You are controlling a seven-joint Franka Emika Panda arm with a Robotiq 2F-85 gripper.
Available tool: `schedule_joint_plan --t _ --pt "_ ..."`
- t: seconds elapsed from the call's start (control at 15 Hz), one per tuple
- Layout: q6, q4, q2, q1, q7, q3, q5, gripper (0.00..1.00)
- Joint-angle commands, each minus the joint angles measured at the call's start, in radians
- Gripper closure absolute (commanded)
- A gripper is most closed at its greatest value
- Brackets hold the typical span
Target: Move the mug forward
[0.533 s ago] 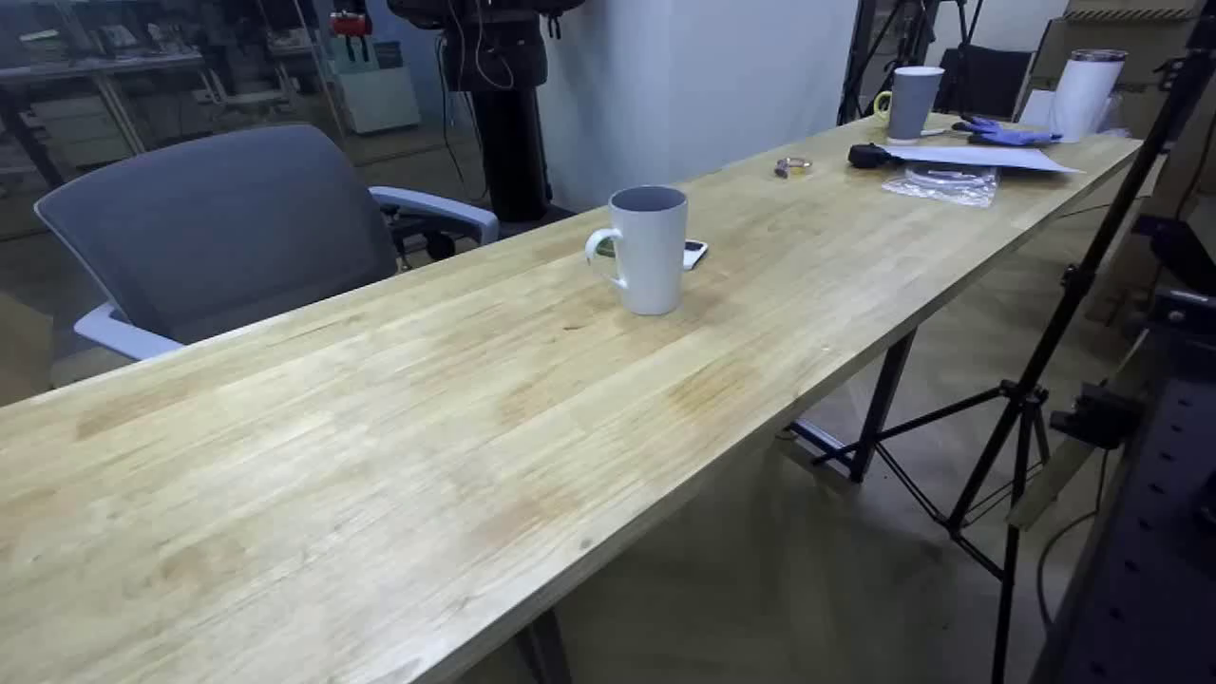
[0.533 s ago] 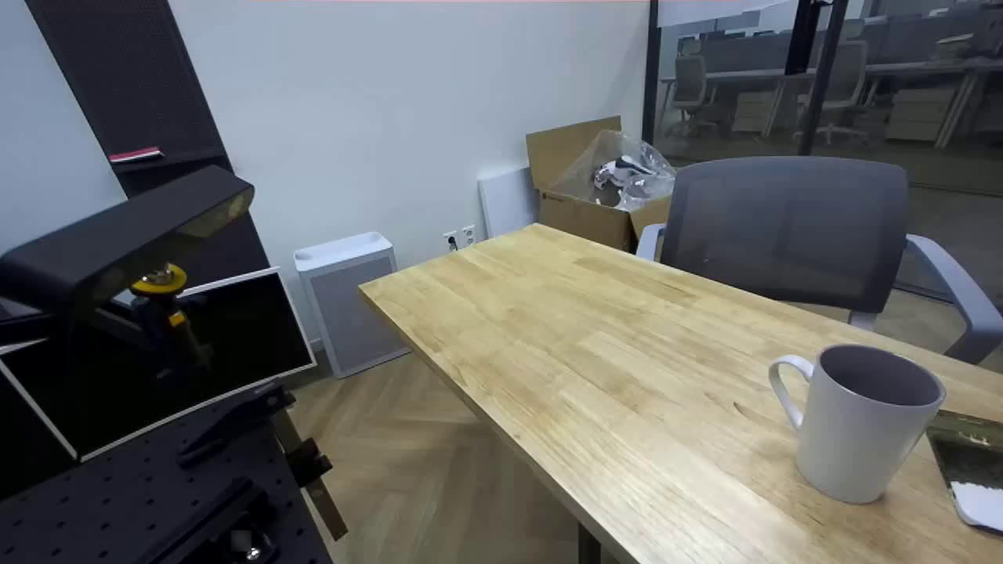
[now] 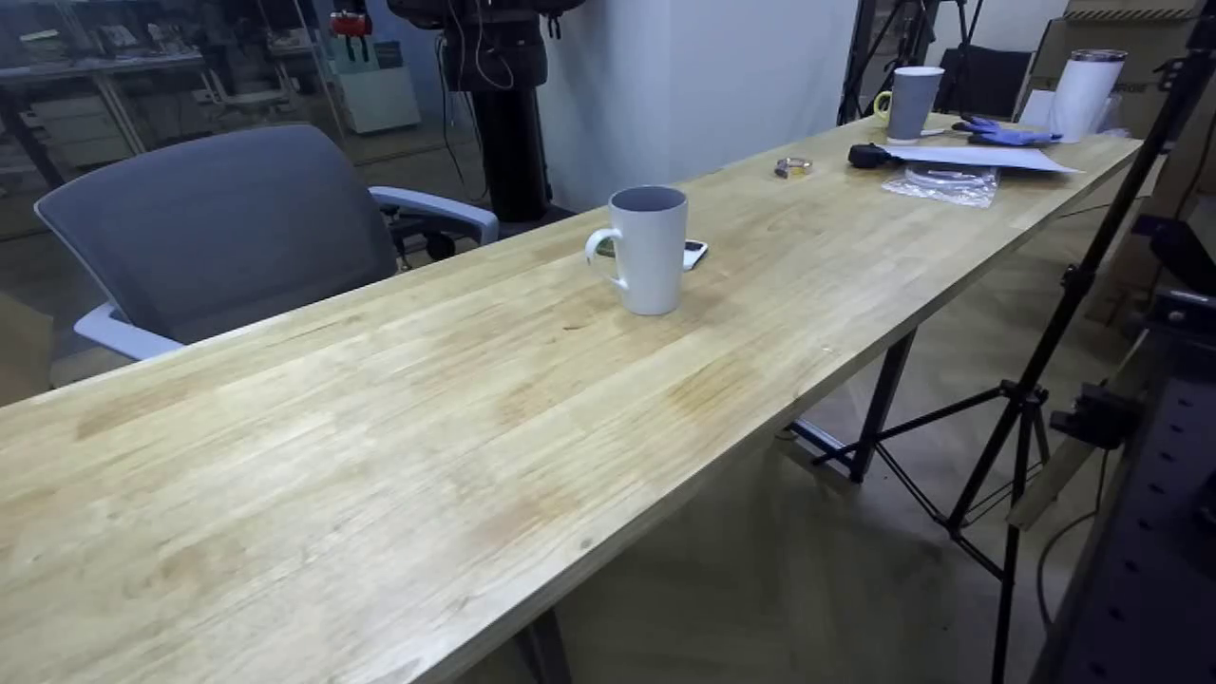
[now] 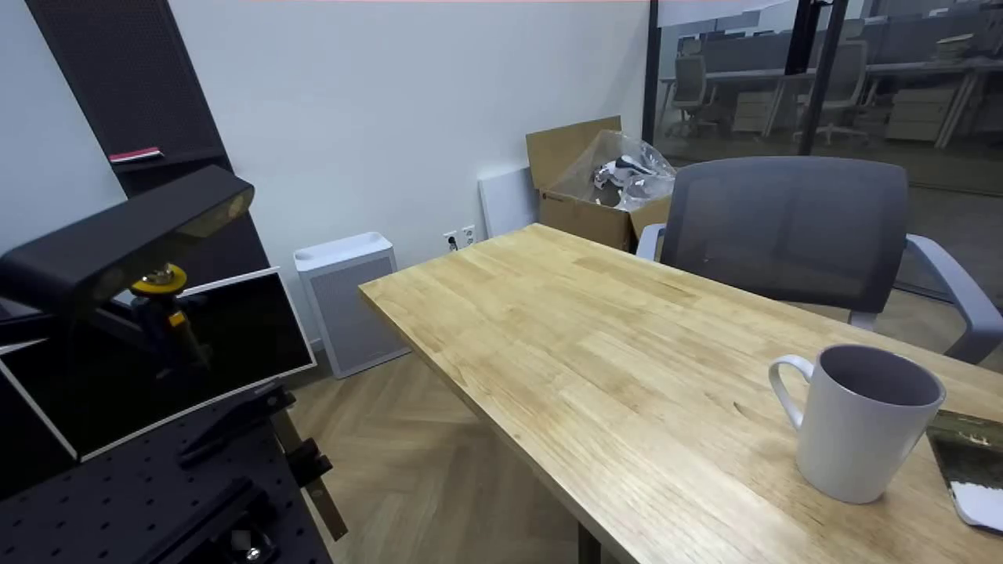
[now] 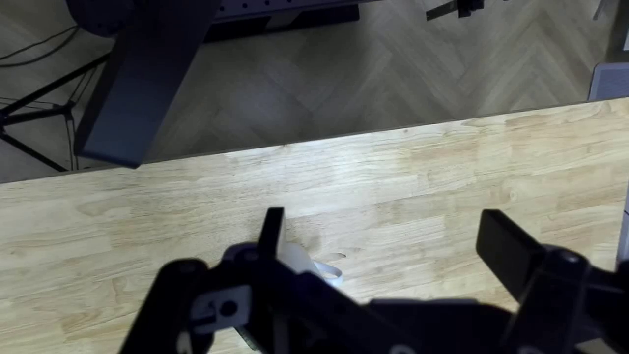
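The white mug [image 3: 651,261] stands upright on the wooden table, its dark inside facing up and its loop handle to one side. It also stands near the right edge in an exterior view [image 4: 858,439]. In the wrist view my gripper [image 5: 383,216] is open, with nothing between its fingertips. There the mug [image 5: 295,259] is mostly hidden behind the left finger; part of its white wall and the handle show just inside that finger. The gripper appears above the table, apart from the mug. The gripper shows in neither exterior view.
A phone-like flat object [image 4: 968,462] lies beside the mug. The wooden table [image 3: 427,427] has a grey chair [image 3: 223,228] along its long side. Farther along are a paper sheet [image 3: 988,157], a grey cup [image 3: 914,104] and a tumbler [image 3: 1086,95]. A tripod [image 3: 1026,389] stands beside the table.
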Motion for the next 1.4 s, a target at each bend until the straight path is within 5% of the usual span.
schedule_joint_plan --t 0.0,0.67,1.33 --pt "-0.002 0.002 0.005 -0.022 -0.010 0.017 0.010 0.00" --pt "0.156 0.015 0.066 0.001 -0.067 0.030 0.018 0.00" --pt "0.385 0.207 0.411 0.033 -0.076 0.057 0.111 0.00"
